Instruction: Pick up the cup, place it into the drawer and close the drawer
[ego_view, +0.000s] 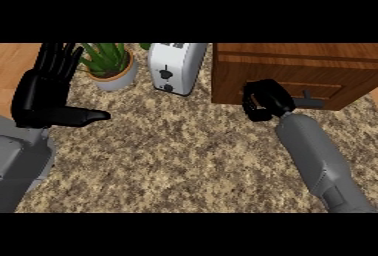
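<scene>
The right hand (267, 101) is at the drawer (295, 75) front beside its handle (314, 101), fingers curled with nothing visibly held, apparently positioned to push it shut. No cup is visible; presumably it is inside. The left hand (46, 90) rests spread above the counter (177, 150).

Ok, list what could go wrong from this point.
The right robot hand sits curled against the wooden drawer front, beside its handle; no cup shows, so whether it went inside cannot be confirmed. Fingers may catch on the handle when withdrawing. A wide sweep left could knock the toaster.
</scene>
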